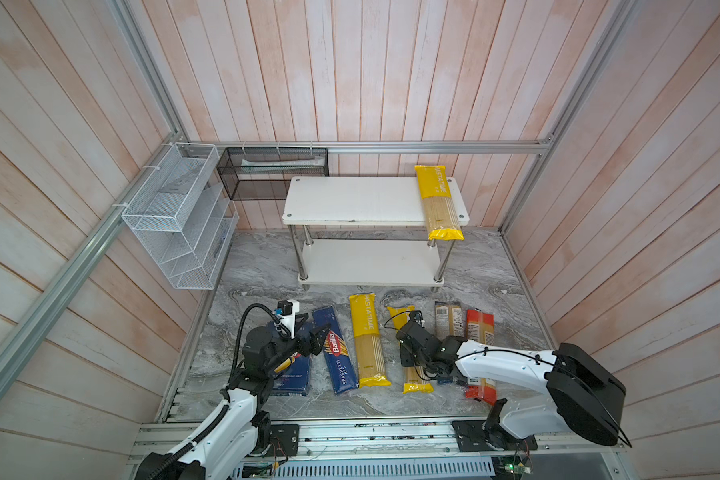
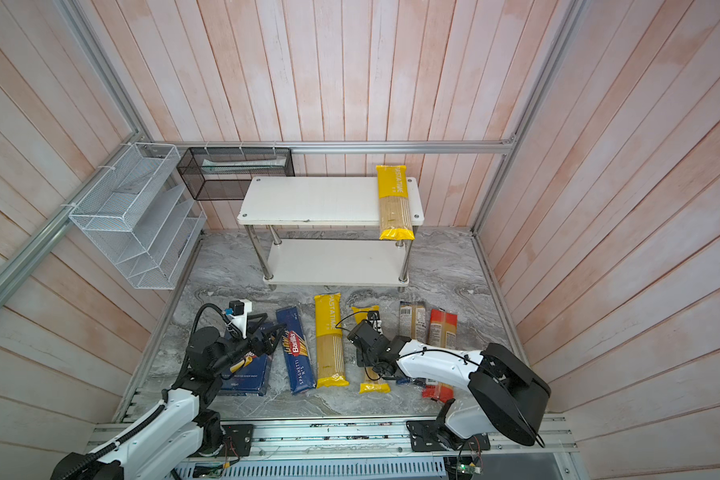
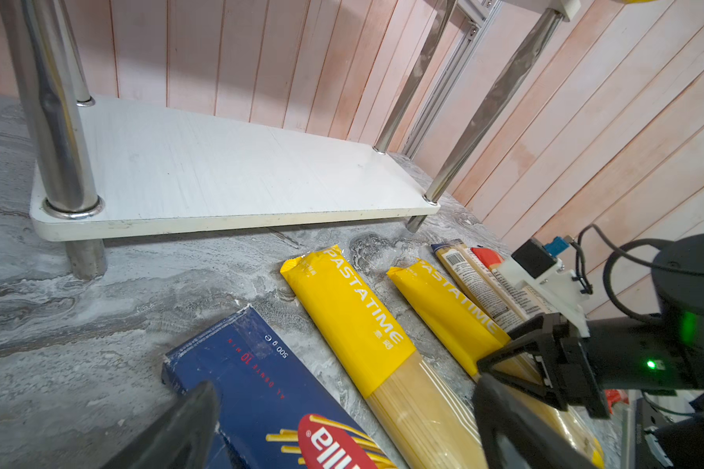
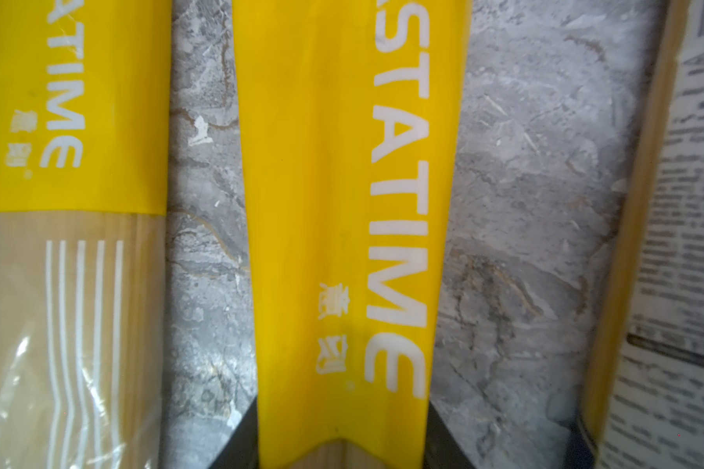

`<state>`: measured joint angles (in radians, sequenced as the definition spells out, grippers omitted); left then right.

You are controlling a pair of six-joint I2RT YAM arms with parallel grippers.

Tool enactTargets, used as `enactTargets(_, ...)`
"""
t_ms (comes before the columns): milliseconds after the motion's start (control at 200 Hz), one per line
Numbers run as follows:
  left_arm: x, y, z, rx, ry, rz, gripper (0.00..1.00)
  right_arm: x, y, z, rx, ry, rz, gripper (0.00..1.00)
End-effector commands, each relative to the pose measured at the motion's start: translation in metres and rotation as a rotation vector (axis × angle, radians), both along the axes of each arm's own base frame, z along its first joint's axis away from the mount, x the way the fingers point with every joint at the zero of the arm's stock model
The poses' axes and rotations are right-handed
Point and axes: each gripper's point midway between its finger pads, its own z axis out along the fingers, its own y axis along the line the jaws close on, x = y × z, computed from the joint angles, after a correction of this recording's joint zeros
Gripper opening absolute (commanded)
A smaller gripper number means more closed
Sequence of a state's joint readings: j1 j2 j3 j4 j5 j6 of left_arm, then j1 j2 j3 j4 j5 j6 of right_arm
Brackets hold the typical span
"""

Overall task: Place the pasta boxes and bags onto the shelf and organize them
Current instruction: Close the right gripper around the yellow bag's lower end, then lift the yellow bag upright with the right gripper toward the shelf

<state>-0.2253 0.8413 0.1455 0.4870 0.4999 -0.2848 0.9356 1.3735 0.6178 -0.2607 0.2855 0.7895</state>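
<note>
One yellow bag (image 1: pixel 438 203) is laid on the shelf (image 1: pixel 350 199), upper centre; six packs (image 1: pixel 368 340) are left below. A second yellow bag (image 4: pixel 334 203) is pinched by the right gripper (image 4: pixel 342 422); the left gripper (image 3: pixel 346 385) is open.

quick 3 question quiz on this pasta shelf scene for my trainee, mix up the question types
1. True or false: a yellow PASTATIME bag lies on the shelf top board, overhanging its front edge.
2. What is the right pincer closed on? A) a shelf post B) the right-hand yellow bag on the table C) nothing
3. How many yellow PASTATIME bags are in view in all?
Key: 1 true. 2 B. 3 three: one on the shelf and two on the table, counting the left-hand yellow bag.
</note>
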Motion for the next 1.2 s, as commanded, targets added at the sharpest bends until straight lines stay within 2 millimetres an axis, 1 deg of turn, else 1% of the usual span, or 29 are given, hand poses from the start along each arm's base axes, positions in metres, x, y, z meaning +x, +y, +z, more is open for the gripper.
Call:
enactTargets(0,-0.003,-0.002,0.002,0.002,-0.022,-0.016,1.0,0.01,0.01,0.026,0.094,-0.077,-0.019,0.32)
enactTargets(20,-0.003,-0.002,0.002,0.003,-0.021,-0.015,1.0,0.01,0.01,0.028,0.097,-0.08,-0.019,0.31)
enactTargets(75,-0.003,-0.002,0.001,0.003,-0.019,-0.016,1.0,0.011,0.011,0.035,0.115,-0.097,-0.016,0.26)
enactTargets(155,-0.003,-0.003,0.002,0.003,-0.02,-0.018,1.0,0.013,0.012,0.044,0.136,-0.121,-0.017,0.23)
enactTargets(385,-0.002,-0.003,0.001,0.007,-0.017,-0.016,1.0,0.016,0.016,0.069,0.186,-0.164,-0.01,0.21)
enactTargets(645,-0.002,-0.003,0.001,0.007,-0.019,-0.014,1.0,0.015,0.02,0.095,0.253,-0.204,0.013,0.2)
enactTargets(1035,-0.003,-0.004,0.002,0.007,-0.021,-0.019,1.0,0.014,0.019,0.125,0.274,-0.242,0.035,0.18)
enactTargets(1195,-0.003,-0.004,0.001,0.009,-0.018,-0.018,0.99,0.014,0.027,0.149,0.309,-0.262,0.069,0.18)
